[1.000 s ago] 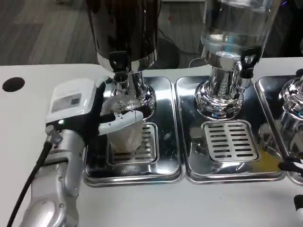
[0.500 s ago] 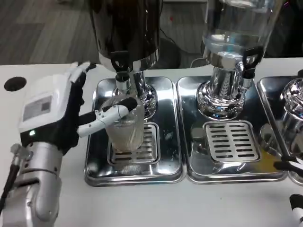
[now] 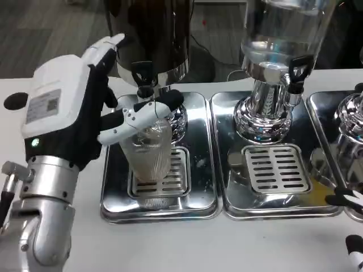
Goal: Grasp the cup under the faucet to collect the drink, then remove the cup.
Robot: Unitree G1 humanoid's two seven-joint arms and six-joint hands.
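Head view: the left hand (image 3: 76, 116) stands at about nine o'clock from the cup (image 3: 148, 152), its white back facing up and its fingers half open. It holds nothing. One white and black finger (image 3: 139, 118) reaches toward three o'clock across the cup's rim; whether it touches the rim I cannot tell.

The ribbed clear cup stands upright on the slotted grate of the left drip tray (image 3: 116, 195), directly under the black faucet (image 3: 145, 89) of the dark dispenser (image 3: 150, 34).

Compared with half a second ago, the left hand has risen and swung toward twelve o'clock, so its fingertips now point up past the dispenser's base, and its fingers have closed a little. The cup has stayed on the grate.

At three o'clock from the cup sits the middle drip tray (image 3: 272, 207) under the clear dispenser (image 3: 281, 34).

At four o'clock, at the frame's edge, the fingertips of the right hand (image 3: 350, 221) show above the bench (image 3: 187, 243); its state I cannot tell.
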